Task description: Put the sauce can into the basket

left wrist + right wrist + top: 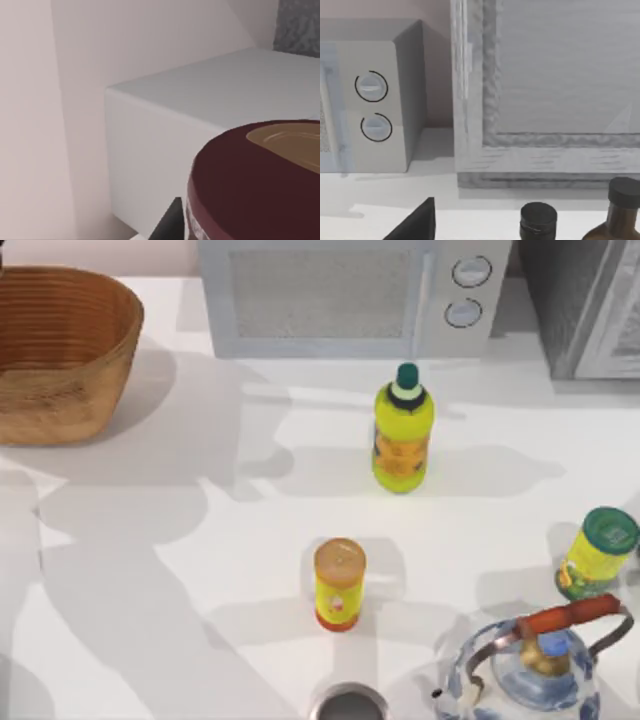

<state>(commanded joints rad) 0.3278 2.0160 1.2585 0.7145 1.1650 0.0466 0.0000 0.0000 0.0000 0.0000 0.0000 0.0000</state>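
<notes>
Filling the near side of the left wrist view, the sauce can (255,185) sits right up against that camera: maroon wall, tan top, with a dark finger (167,222) of the left gripper at its side. The jaws are closed on the can and hold it.

Top view, largest first:
- one white table (180,540), crossed by arm shadows
- one microwave (345,295), far centre, two round dials
- one grey cabinet (590,300), far right
- one wicker basket (55,350), far left, upright
- one glass kettle (535,670) with blue pattern and orange-red handle, near right
- one yellow bottle (403,430) with green cap, centre, in front of the microwave
- one yellow can with red base (339,583), near centre
- one green-lidded yellow can (597,552), right edge, just beyond the kettle
- one metal rim (348,702) at the near edge, cut off

Right wrist view: microwave dials, cabinet door, two dark-capped bottles (538,217) beside each other, one dark fingertip (417,222) of the right gripper; jaw state unclear.
</notes>
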